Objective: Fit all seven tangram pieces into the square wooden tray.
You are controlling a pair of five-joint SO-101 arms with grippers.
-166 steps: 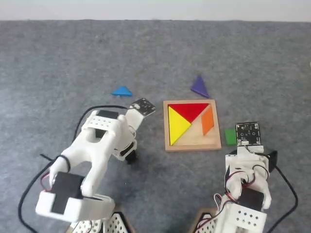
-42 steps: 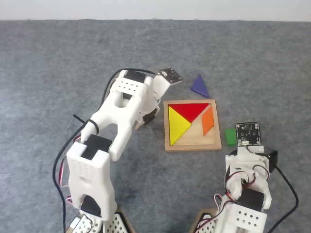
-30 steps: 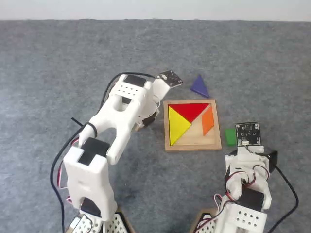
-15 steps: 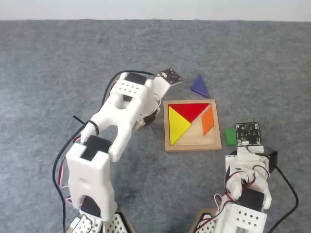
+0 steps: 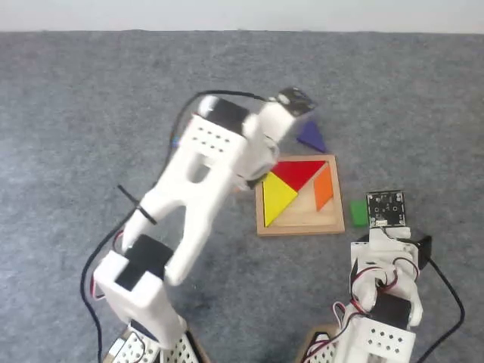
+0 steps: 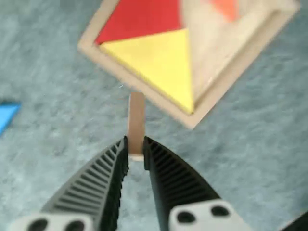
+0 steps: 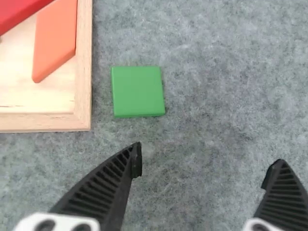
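The square wooden tray (image 5: 299, 224) holds a red triangle (image 5: 295, 172), a yellow triangle (image 5: 276, 195) and an orange piece (image 5: 324, 186). My left gripper (image 6: 134, 142) is shut on a thin wood-coloured piece (image 6: 136, 115) held on edge, just outside the tray's rim (image 6: 108, 62) by the yellow triangle (image 6: 159, 62). In the high view that arm (image 5: 219, 151) covers the tray's far-left corner. A blue triangle (image 6: 7, 115) lies on the carpet off to the side. My right gripper (image 7: 207, 163) stands open just short of the green square (image 7: 137, 91), which lies beside the tray's right edge (image 7: 84, 72).
A purple triangle (image 5: 310, 136) lies on the grey carpet behind the tray. The green square (image 5: 358, 212) sits between the tray and the right arm (image 5: 384, 257). Open carpet stretches to the left and far side.
The left arm has swung to the right and farther out, so it now overlaps the tray's left side. The right arm has kept still.
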